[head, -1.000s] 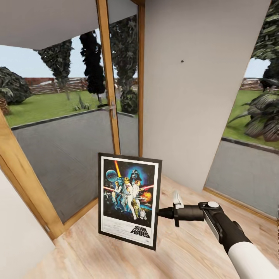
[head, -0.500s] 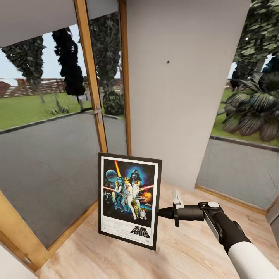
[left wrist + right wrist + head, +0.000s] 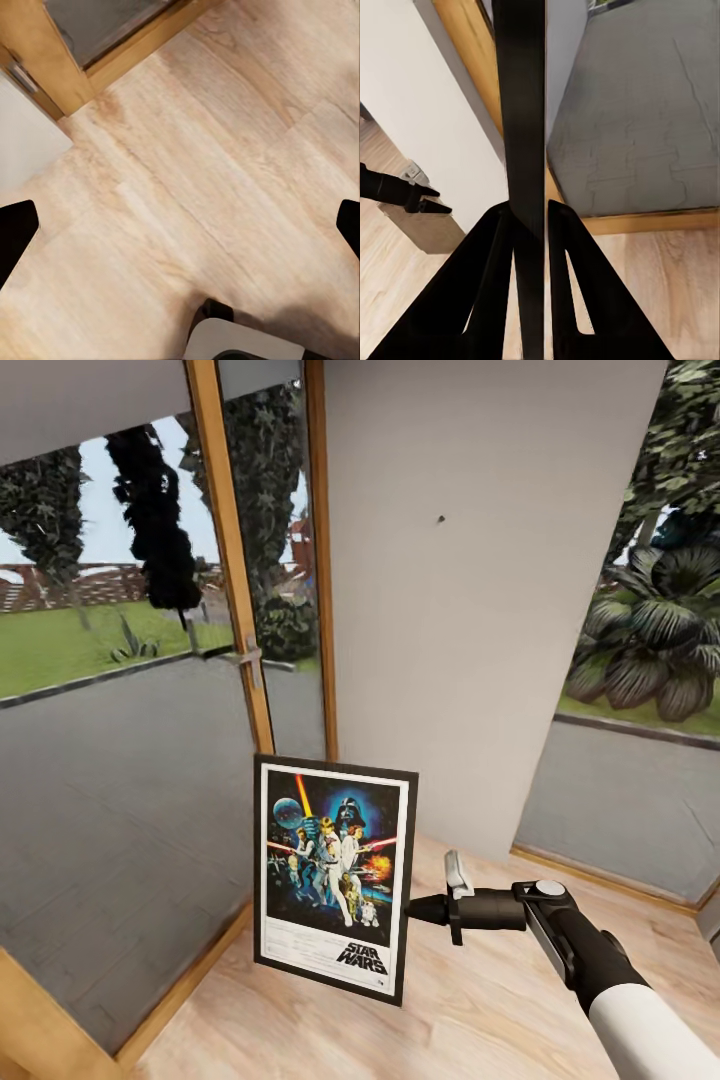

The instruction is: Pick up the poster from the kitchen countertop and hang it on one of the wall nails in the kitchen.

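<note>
The poster [image 3: 335, 875] hangs upright above the pale wood floor, its Star Wars artwork facing me. My right gripper [image 3: 412, 908] is shut on its right edge. In the right wrist view the poster [image 3: 521, 112] is a black edge-on strip pinched between the fingers [image 3: 491, 285] of the right gripper [image 3: 531, 217]. A wall nail [image 3: 441, 518] is a tiny dark speck high on the light grey wall [image 3: 480, 640], above and beyond the poster. My left gripper [image 3: 180, 229] is open over bare floor. The kitchen countertop is out of view.
A wood-framed glass door [image 3: 230, 610] with a handle stands left of the wall, and a tall window [image 3: 620, 800] lies to its right. The wood floor [image 3: 480, 1000] runs up to both. The robot's base [image 3: 240, 341] shows below the left gripper.
The whole view has shifted as the camera turned and closed in on the wall. The poster and right gripper keep the same place in the picture.
</note>
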Controlling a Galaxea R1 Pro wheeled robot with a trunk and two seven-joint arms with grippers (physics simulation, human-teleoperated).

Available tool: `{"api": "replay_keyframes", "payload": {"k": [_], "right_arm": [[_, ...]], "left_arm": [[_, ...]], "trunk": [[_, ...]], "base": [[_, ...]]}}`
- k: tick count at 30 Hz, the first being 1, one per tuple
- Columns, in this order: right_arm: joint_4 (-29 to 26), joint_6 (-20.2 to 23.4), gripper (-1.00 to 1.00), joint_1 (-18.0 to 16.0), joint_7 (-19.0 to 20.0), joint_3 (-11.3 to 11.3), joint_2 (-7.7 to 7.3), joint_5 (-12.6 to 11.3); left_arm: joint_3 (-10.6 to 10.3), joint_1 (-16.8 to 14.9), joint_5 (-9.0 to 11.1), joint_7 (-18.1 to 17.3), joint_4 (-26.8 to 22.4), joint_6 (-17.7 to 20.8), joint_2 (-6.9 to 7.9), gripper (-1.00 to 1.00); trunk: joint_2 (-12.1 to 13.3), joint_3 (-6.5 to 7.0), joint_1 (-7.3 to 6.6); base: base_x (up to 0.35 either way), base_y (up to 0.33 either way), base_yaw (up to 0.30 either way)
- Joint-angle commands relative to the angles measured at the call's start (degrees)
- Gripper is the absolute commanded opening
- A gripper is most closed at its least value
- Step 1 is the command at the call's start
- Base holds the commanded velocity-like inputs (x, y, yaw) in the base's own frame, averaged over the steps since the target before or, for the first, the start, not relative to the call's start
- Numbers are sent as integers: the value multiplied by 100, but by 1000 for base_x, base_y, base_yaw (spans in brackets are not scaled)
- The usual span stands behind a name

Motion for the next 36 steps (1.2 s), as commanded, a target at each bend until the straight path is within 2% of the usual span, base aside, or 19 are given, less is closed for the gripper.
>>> {"api": "replay_keyframes", "payload": {"k": [1, 11, 36], "right_arm": [[-2, 77, -100, -8, 20, 16, -5, -30], [-2, 83, -100, -5, 20, 16, -5, -30], [8, 85, -100, -5, 20, 9, -4, -30]], "left_arm": [[15, -2, 0, -34, -1, 6, -2, 100], [14, -2, 0, -34, -2, 4, -2, 100], [15, -2, 0, -34, -5, 4, -3, 100]], "trunk": [[-11, -11, 6], [-11, -11, 6], [-11, 1, 6]], "base": [[242, 284, -2], [242, 284, -109], [242, 280, -288]]}}
